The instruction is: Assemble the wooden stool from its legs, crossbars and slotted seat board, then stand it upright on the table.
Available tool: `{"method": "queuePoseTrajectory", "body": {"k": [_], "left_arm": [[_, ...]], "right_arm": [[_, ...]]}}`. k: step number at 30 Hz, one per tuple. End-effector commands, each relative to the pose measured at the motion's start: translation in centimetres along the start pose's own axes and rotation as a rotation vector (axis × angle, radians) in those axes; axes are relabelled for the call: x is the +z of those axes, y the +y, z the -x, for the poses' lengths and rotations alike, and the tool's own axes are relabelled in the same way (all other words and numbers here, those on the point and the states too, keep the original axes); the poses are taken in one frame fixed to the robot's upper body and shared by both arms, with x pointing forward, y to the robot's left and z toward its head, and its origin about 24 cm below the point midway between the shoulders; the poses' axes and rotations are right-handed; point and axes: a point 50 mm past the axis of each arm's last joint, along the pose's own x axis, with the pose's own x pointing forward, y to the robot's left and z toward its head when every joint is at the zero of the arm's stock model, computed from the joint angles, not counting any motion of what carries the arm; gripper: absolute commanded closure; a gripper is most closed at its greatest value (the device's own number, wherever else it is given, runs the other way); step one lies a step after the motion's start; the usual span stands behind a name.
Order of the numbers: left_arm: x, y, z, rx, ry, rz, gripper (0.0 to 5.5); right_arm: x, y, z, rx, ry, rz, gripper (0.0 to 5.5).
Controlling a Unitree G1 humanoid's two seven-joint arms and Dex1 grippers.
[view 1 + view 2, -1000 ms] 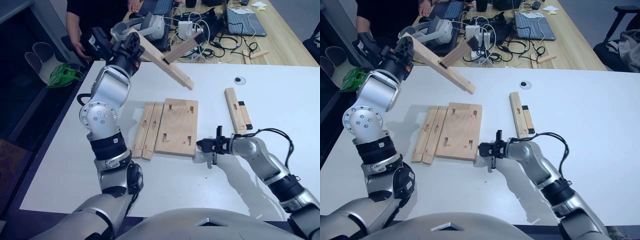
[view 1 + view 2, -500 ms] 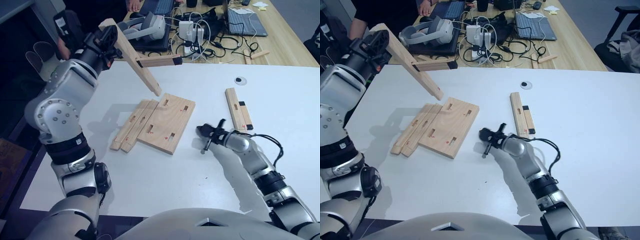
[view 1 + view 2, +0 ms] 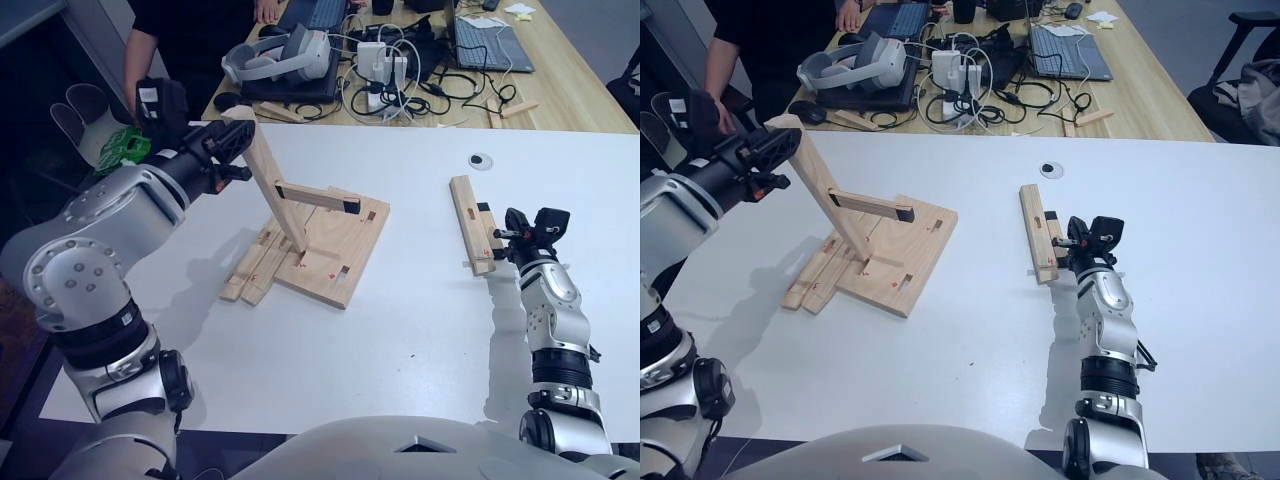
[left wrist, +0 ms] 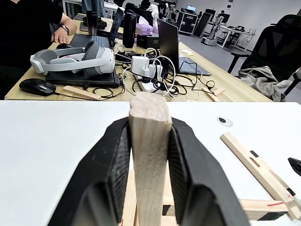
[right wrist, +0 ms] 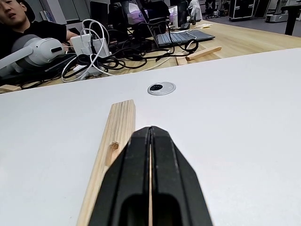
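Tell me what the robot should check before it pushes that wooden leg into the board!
1. Left gripper holds the leg firmly: ok, its fingers clamp both sides.
2. Crossbar attached to the leg: ok, it sticks out sideways.
3. Leg's bottom end sits in a slot of the seat board: cannot tell, it meets the board near a slot.
4. Leg stands straight: not ok, it leans.
5. Seat board lies flat on the table: ok.
6. Right gripper is out of the way: ok, it is shut, beside the spare legs.
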Motion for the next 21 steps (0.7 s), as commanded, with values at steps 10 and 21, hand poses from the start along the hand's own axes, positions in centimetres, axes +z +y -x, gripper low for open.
{"method": "queuePoseTrajectory", "body": {"k": [10, 21], "left_arm": [[-1.4, 0.6, 1.4, 0.052, -0.005, 0.054, 4.49], [-1.3, 1.1, 1.9, 0.066, -0.021, 0.056, 4.49]], "right_arm": [[-0.8, -1.2, 0.4, -0.041, 0.037, -0.065, 5.50], [-1.4, -2.2, 0.9, -0.066, 0.056, -0.088, 5.50]]}}
